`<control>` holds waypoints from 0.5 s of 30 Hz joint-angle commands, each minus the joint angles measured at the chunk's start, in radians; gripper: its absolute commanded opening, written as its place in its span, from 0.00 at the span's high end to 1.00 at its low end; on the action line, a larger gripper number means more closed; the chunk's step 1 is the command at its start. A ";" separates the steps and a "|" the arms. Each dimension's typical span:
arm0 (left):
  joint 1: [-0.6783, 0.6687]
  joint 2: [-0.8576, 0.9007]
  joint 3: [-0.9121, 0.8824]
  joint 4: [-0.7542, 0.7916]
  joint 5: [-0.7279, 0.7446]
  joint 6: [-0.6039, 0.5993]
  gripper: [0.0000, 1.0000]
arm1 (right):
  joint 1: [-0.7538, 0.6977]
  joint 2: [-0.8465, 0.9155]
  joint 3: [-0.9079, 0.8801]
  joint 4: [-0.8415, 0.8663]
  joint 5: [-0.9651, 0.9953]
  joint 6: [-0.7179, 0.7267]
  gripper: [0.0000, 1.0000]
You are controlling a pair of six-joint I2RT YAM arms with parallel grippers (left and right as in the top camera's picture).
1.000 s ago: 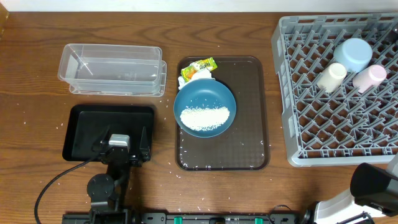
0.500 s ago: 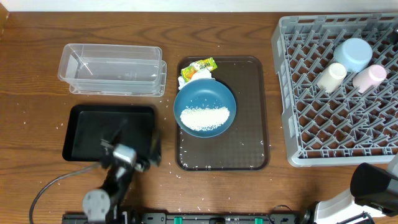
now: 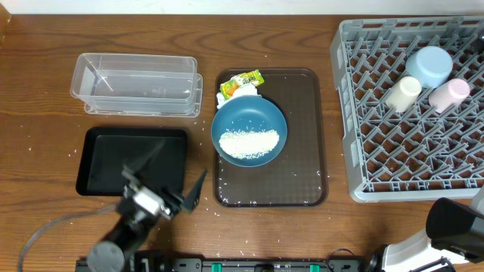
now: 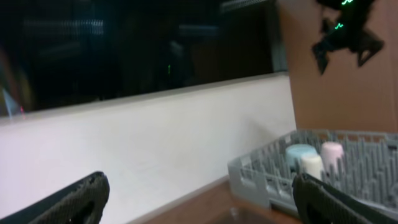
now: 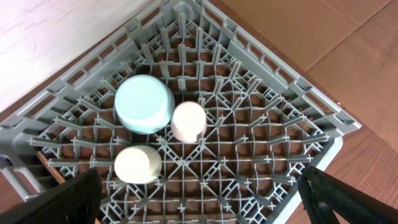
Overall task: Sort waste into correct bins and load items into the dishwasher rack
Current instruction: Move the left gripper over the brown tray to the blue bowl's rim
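Observation:
A dark-blue dish [image 3: 249, 113] holding a heap of white rice [image 3: 249, 142] sits on the brown tray [image 3: 302, 159]. Behind the dish lie a yellow-green wrapper [image 3: 243, 80] and crumpled white paper [image 3: 242, 92]. The grey rack [image 3: 393, 143] holds a light-blue bowl [image 3: 432, 66], a cream cup [image 3: 403, 93] and a pink cup [image 3: 448, 94], all upside down. My left gripper [image 3: 170, 179] is open and empty by the black tray's [image 3: 106, 155] front right corner, tilted up toward the far wall. My right gripper [image 5: 199, 180] hangs open and empty high above the rack [image 5: 261, 143], well away from the cream cup [image 5: 138, 164].
The clear tub [image 3: 136, 83] stands behind the black tray at the left. Stray rice grains dot the wood around the brown tray. The right arm's base [image 3: 454, 227] fills the front right corner. A white wall [image 4: 155, 143] backs the table.
The left gripper has swung from over the black tray toward its front right corner and tilted upward. The right arm and all objects have stayed put.

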 commanded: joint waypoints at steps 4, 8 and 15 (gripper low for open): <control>0.002 0.397 0.439 -0.423 0.026 -0.001 0.04 | -0.003 0.006 0.000 -0.002 0.018 -0.012 0.01; 0.002 0.661 0.703 -0.710 0.166 0.011 0.04 | -0.003 0.006 0.000 -0.002 0.018 -0.012 0.01; -0.017 0.927 0.771 -0.627 0.453 -0.118 0.04 | -0.003 0.006 0.000 -0.002 0.018 -0.012 0.01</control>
